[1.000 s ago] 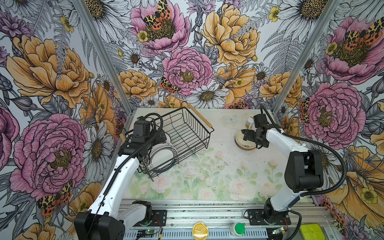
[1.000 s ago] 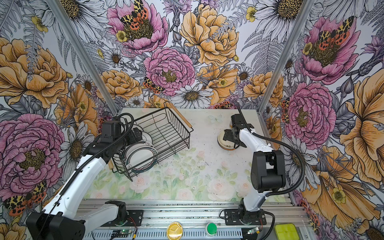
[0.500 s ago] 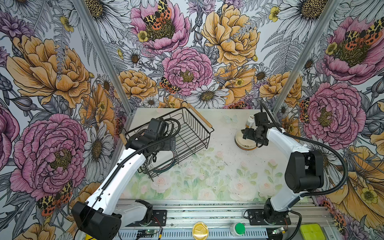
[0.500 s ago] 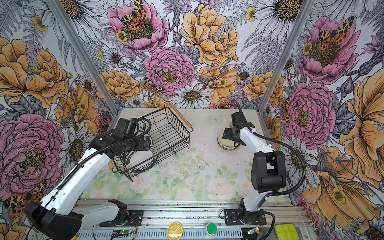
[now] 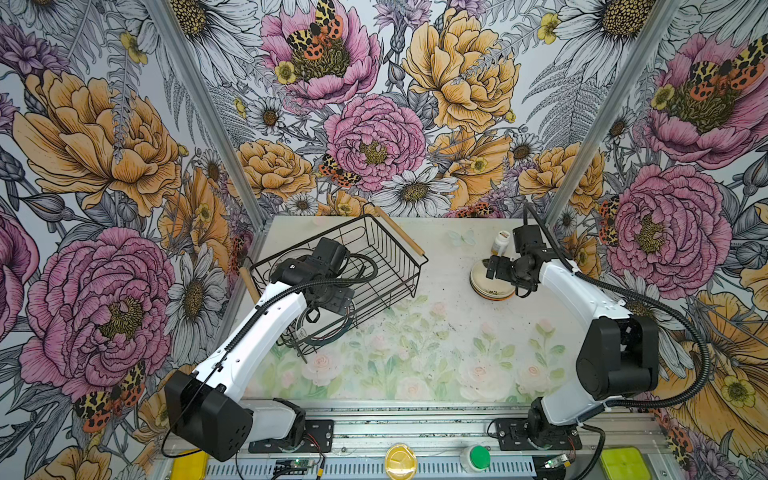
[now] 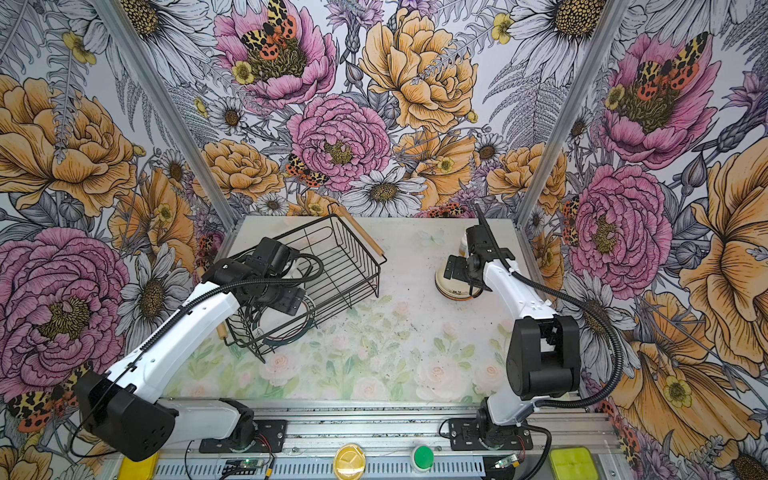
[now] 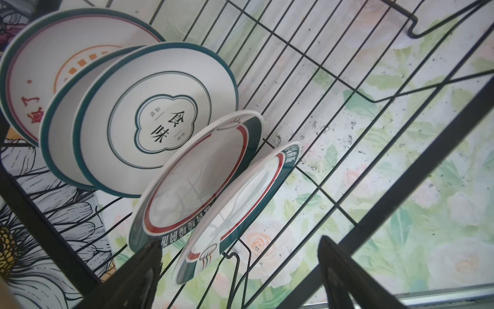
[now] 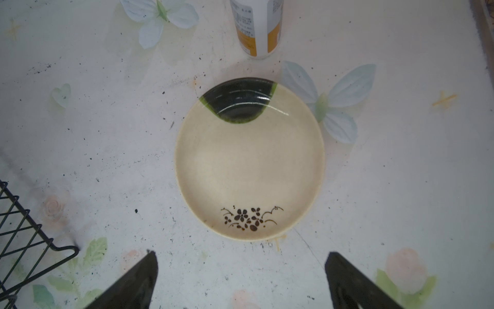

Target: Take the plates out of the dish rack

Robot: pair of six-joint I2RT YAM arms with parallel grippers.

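Bright even light; faint shadows; left gripper [image 7: 239, 243] blurred in wrist view; possibly slight edge distortion.

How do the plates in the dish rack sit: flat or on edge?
On edge, leaning: the left wrist view shows the plates tilted in a row inside the dish rack.

A tabletop [image 5: 415, 353] printed with pale roses and green leaves, flecked with dark specks. A black wire dish rack [image 5: 386, 257] sits toward its back left. Toward the back right rests a short stack of plates [image 5: 484, 291], a small white bottle [image 5: 500, 243] just beside it.
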